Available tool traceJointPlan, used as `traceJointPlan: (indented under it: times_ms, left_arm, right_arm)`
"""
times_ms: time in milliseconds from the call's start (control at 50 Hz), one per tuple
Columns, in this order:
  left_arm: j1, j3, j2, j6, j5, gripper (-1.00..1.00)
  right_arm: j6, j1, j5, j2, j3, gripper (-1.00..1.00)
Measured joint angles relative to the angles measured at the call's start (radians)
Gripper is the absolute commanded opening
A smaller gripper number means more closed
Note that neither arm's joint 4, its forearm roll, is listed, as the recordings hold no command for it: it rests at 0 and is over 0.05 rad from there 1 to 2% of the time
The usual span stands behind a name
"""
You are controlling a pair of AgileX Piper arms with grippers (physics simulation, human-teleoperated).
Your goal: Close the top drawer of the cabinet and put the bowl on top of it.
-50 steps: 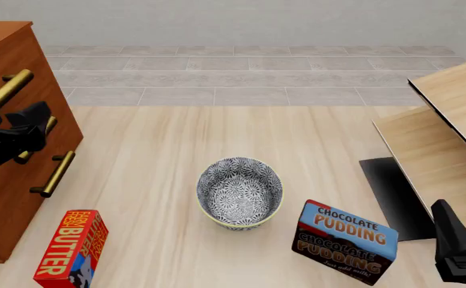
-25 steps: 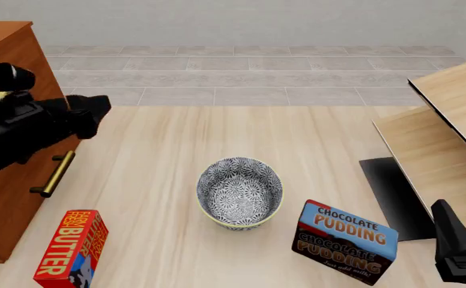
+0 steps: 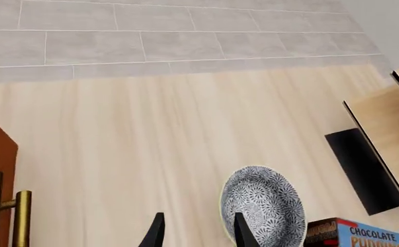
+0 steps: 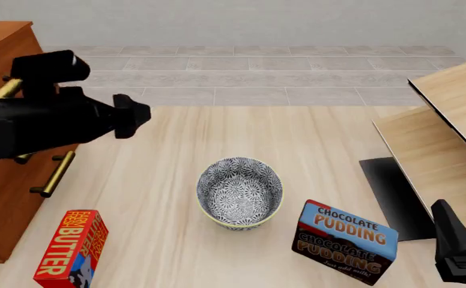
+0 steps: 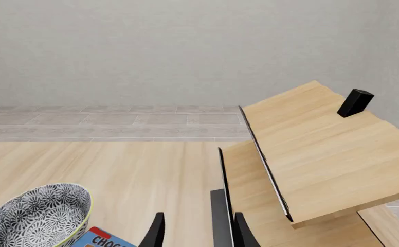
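cabinet (image 4: 9, 180): reddish-brown wood, brass bar handles, far left
left gripper (image 4: 134, 120): matte black, released, empty, above bench (image 4: 169, 156)
bowl (image 4: 240, 193): round, deep, floral, mid-bench
right gripper (image 5: 196, 231): black, released, empty

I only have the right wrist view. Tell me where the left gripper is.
Observer: The left gripper hangs open above the table, between the cabinet and the bowl, holding nothing.
Operator: Report what else stands on that side.
Observer: A red butter box lies flat in front of the cabinet.
Operator: Now the drawers.
Observer: The left arm covers most of the top drawer. Only part of its brass handle shows, so I cannot tell whether it is shut.
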Motion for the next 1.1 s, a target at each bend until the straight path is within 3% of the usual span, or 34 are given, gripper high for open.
traceJointPlan:
  times_ms: [300, 520, 1100]
  left_arm:
    - [-0.049, -0.057, 0.095, -0.024, 0.093, 1.00]
    - [-0.091, -0.083, 0.161, -0.094, 0.121, 1.00]
    - [-0.148, -0.032, 0.281, -0.225, 0.031, 1.00]
  right_arm:
    - [0.000, 0.000, 0.000, 0.000, 0.000, 1.00]
    - [0.000, 0.000, 0.000, 0.000, 0.000, 1.00]
    - [0.000, 0.000, 0.000, 0.000, 0.000, 1.00]
